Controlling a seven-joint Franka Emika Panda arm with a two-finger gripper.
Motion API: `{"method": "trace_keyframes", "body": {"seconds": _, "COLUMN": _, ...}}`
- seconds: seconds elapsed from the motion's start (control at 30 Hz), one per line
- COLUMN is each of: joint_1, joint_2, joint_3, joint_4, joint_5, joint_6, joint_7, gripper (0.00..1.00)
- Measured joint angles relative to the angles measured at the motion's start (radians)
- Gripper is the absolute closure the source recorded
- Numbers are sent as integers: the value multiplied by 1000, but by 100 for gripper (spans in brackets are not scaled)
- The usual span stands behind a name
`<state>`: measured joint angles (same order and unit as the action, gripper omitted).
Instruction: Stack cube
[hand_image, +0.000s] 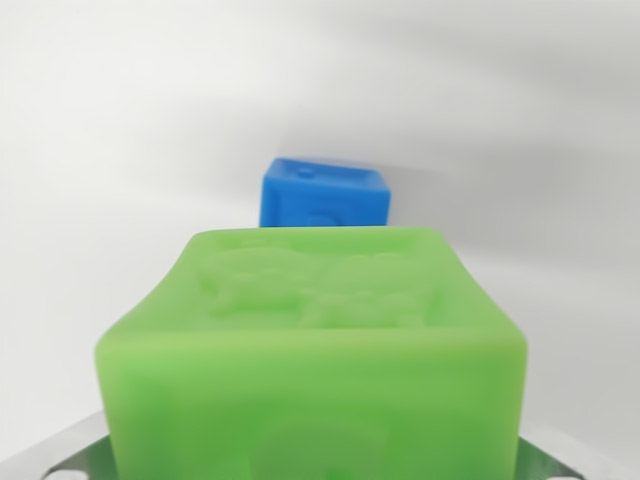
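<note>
A large green cube (315, 340) with an embossed top fills the lower half of the wrist view, very close to the camera. It sits between the metal finger parts of my gripper (312, 445), which show only at the bottom corners; the gripper appears shut on it. A smaller-looking blue cube (322, 195) rests on the white surface beyond, just past the green cube's far edge and slightly to the wrist view's right of centre. Its lower part is hidden by the green cube.
A plain white surface (110, 150) spreads around both cubes, with a soft shadow behind the blue cube.
</note>
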<state>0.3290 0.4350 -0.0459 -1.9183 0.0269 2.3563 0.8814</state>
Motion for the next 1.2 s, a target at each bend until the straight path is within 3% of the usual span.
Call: {"method": "trace_keyframes", "body": {"seconds": 1.2, "joint_1": 0, "joint_2": 162, "joint_3": 2, "joint_4": 5, "joint_5": 7, "joint_6": 148, "joint_7": 1, "gripper": 100}}
